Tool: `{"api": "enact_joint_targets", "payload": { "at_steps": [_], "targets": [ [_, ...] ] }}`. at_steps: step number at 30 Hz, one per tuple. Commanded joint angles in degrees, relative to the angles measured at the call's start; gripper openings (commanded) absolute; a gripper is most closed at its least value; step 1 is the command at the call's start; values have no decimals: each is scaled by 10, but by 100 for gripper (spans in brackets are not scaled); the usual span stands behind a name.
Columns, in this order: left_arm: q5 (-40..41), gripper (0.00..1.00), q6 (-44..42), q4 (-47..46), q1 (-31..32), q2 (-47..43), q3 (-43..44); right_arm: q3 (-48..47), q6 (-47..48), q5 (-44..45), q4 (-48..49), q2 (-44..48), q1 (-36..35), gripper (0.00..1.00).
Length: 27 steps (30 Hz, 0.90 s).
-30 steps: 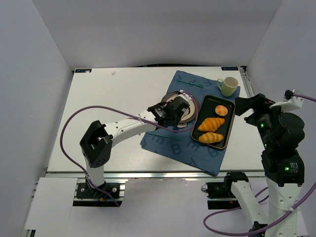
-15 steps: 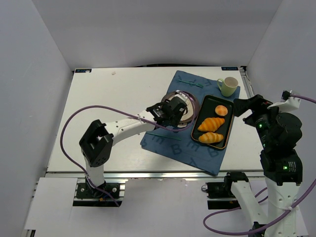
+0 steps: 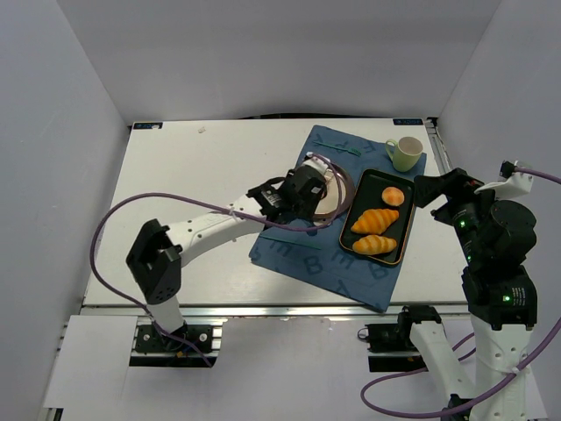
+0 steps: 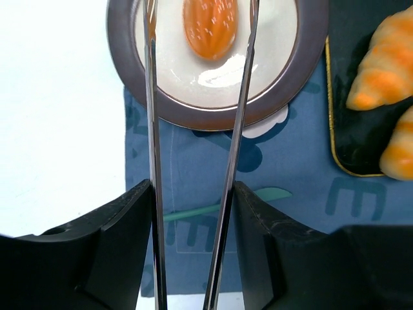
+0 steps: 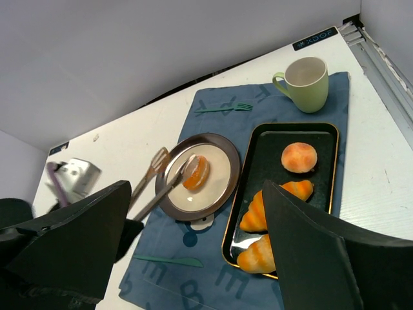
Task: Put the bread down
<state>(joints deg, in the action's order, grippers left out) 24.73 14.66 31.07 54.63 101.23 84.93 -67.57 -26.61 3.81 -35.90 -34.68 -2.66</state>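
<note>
Bread [image 4: 210, 26] is seen lying on the pale middle of the dark-rimmed plate [image 4: 193, 119], at the top of the left wrist view, its crease running lengthwise. It is flanked by the two blades of the tongs [image 4: 153, 161]. The blades are spread apart, and whether a tip touches the crust cannot be told. This spread suggests a loosened squeeze, so the roll is judged to be set down rather than carried.

The tongs are held between the fingers of the left pincer [image 4: 192, 190], each blade lying against an inner finger face, at a middling gap. The plate rests on a blue cloth [image 4: 284, 194], beside the black tray [image 5: 271, 161] where two croissants [image 5: 274, 197] and a round bun [image 5: 299, 157] are kept.

In the top view the left arm is stretched from the lower left of the frame diagonally toward the centre, across the desk [image 3: 202, 175], with the wrist over the plate's lower-left side and the tongs pointed to the upper right. The right arm is folded upright at the right edge. The right pincer [image 5: 198, 187] is raised, spread wide and holds nothing.
</note>
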Motion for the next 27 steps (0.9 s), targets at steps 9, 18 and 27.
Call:
{"api": "enact_joint_targets", "payload": {
  "at_steps": [9, 18, 27],
  "targets": [
    [-30, 60, 15, -67, -132, -164, -78, 14, -9, -24, 43, 4, -1, 88],
    [-122, 60, -65, -109, -242, -25, 49, 53, -5, -28, 78, -6, -1, 88],
    [-173, 59, -94, -109, -283, 206, 214, 85, 22, -33, 134, -33, -1, 88]
  ]
}}
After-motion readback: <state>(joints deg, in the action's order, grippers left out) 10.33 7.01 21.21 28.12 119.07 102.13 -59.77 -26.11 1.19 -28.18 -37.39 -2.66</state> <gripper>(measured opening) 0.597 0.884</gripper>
